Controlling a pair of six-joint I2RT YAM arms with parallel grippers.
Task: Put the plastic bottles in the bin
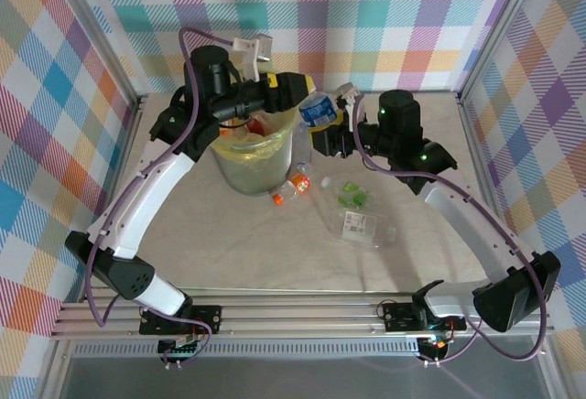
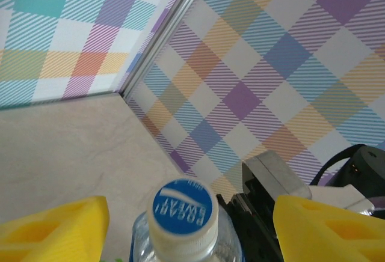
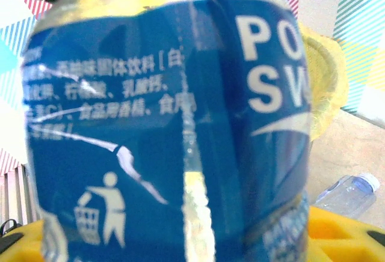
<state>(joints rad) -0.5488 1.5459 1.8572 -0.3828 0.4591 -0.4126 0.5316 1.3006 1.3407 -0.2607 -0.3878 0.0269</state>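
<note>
Blue bottle [image 3: 180, 124]: was gripped in my right pincer [image 3: 180, 241], jaws partly closed.
Left pincer [image 2: 191, 226]: stood open, one finger each side of the cap [image 2: 183, 211], gaps showing.
Bin [image 1: 243, 166]: sat just beside both.

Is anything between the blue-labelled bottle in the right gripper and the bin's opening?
Yes: the left arm lies across the far part of the bin, with the left gripper straddling the blue-labelled bottle beside the rim.

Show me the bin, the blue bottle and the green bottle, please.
bin [image 1: 247, 176], top view, front wall.
blue bottle [image 1: 318, 109], top view, its label.
green bottle [image 1: 353, 198], top view, its label.
</note>
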